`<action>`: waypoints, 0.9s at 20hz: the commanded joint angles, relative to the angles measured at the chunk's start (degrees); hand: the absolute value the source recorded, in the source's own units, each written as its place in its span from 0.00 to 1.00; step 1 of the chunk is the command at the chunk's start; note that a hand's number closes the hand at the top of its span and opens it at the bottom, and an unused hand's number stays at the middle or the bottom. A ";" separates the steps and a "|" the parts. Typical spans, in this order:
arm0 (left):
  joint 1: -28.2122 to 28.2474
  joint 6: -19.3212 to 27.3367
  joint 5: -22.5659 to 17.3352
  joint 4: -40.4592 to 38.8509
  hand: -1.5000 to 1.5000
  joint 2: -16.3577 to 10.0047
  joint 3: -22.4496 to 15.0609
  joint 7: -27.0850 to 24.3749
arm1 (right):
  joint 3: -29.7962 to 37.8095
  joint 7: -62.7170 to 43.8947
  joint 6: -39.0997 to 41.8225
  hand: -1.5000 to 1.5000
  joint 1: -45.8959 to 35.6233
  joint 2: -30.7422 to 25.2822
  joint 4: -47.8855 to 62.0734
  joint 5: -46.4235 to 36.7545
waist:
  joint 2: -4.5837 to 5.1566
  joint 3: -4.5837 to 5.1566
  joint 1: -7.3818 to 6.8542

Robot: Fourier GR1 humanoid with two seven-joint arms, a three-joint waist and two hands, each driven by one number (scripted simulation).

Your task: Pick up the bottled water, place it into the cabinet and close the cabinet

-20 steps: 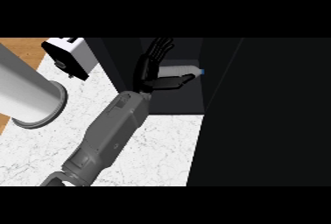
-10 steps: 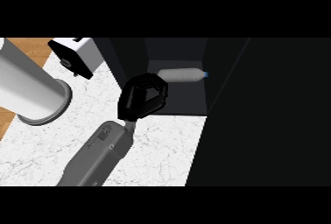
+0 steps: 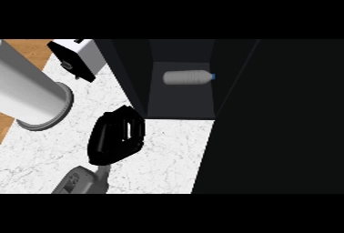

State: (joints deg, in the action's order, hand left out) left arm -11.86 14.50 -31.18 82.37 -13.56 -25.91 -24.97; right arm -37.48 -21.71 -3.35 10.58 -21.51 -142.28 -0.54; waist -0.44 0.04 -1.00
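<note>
Bottled water [image 3: 188, 78] lying on side inside open cabinet [image 3: 181, 103], blue cap pointing right, well apart from robot hand. Left robot hand [image 3: 116, 136] over marble bench [image 3: 168, 152] just outside cabinet front, fingers relaxed, holding nothing. Grey cylinder [image 3: 30, 95] at left.

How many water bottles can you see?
1. The pale plastic water bottle with a blue cap lies on its side inside the dark open cabinet. Others could hide in its shadowed parts.
</note>
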 commanded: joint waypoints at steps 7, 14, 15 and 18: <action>16.76 -3.38 -2.15 16.17 1.00 -9.26 4.78 -0.25 | -13.97 -12.39 -2.92 1.00 -12.04 12.29 3.17 -6.96 | 0.12 0.07 -0.25; 20.85 -5.75 -3.74 18.78 1.00 -9.91 7.72 -1.82 | -18.19 -17.36 -4.90 1.00 -27.74 21.16 12.94 -11.28 | 0.21 0.13 -0.72; 21.08 -8.59 -5.47 16.92 1.00 -13.05 11.27 -1.47 | -19.33 -15.12 -4.96 1.00 -26.70 21.12 13.45 -15.75 | 0.15 0.10 -0.11; 20.25 -8.76 -7.40 19.11 1.00 -13.45 11.99 1.44 | -18.91 -15.62 -11.31 1.00 -33.38 21.04 16.72 -15.16 | 0.24 0.17 -0.63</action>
State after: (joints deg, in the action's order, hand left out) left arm 8.08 7.82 -36.04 100.77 -25.01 -16.94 -24.91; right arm -52.04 -37.00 -10.47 -12.70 -10.18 -134.40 -12.27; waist -0.25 0.16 -1.50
